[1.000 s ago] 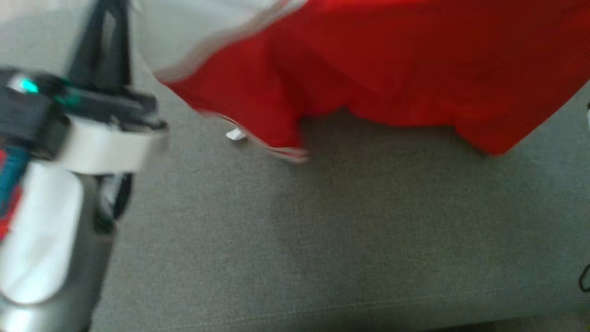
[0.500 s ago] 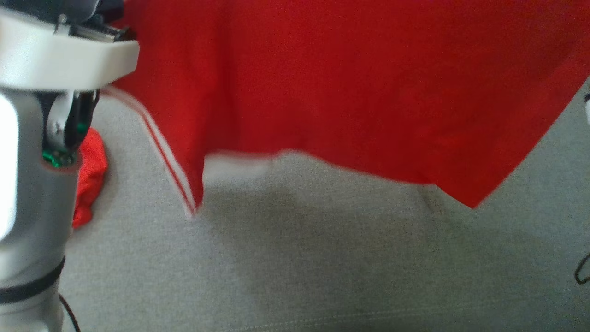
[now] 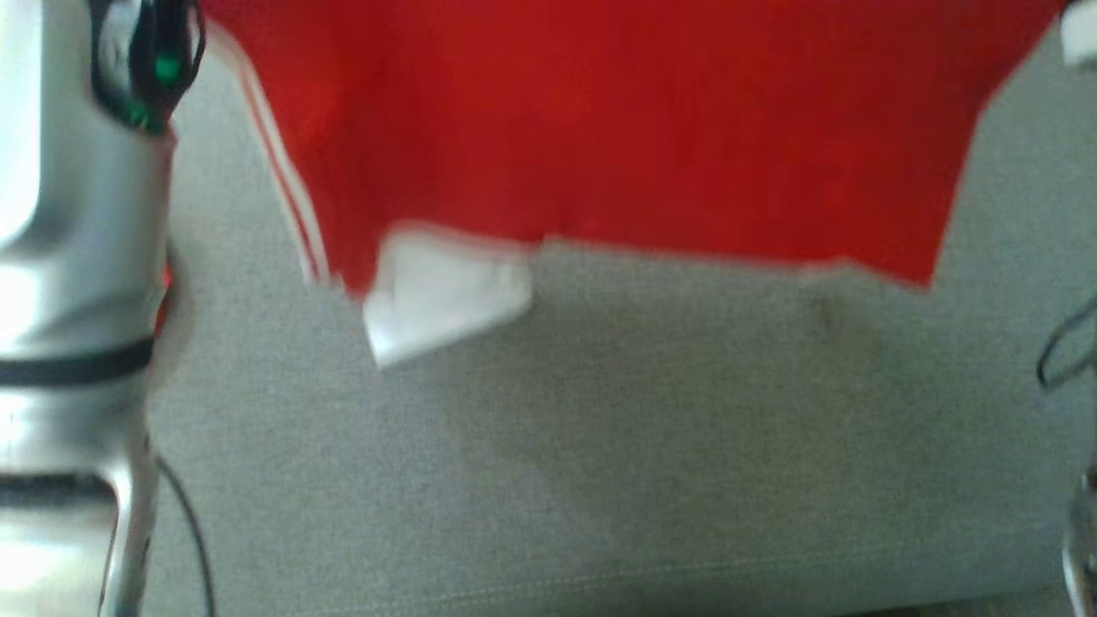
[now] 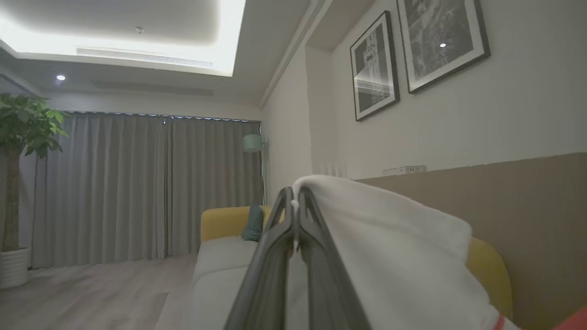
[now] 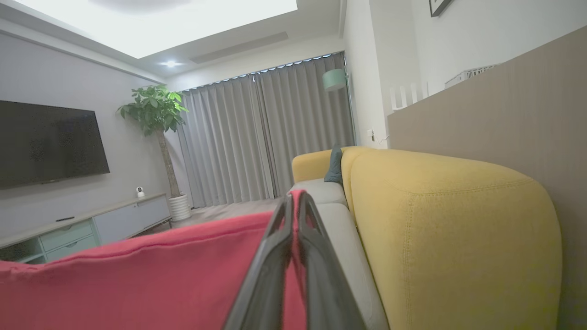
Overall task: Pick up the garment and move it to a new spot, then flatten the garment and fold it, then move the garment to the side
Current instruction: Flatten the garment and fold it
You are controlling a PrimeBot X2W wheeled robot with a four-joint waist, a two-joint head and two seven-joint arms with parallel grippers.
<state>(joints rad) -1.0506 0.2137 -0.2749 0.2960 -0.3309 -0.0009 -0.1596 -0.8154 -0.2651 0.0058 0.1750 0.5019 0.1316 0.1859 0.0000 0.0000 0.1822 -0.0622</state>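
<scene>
The garment (image 3: 617,128) is red with white stripes and a white panel (image 3: 446,296). It hangs spread out above the grey sofa seat (image 3: 600,471) in the head view. In the left wrist view my left gripper (image 4: 296,197) is shut on a white part of the garment (image 4: 390,247). My right gripper (image 5: 296,201) is shut on the garment's red edge (image 5: 137,275) in the right wrist view. My pale left forearm (image 3: 77,257) fills the head view's left side.
A yellow sofa back (image 5: 449,220) runs along the wood-panelled wall (image 5: 504,110). A teal cushion (image 5: 335,166) lies at the sofa's far end. Grey curtains (image 4: 137,188), a potted plant (image 5: 158,137), a TV (image 5: 50,144) and a low cabinet (image 5: 91,224) stand beyond.
The garment has been lifted and spread wider, its lower hem now higher over the seat, with a white panel hanging at lower left. My left arm has risen up the picture's left side.
</scene>
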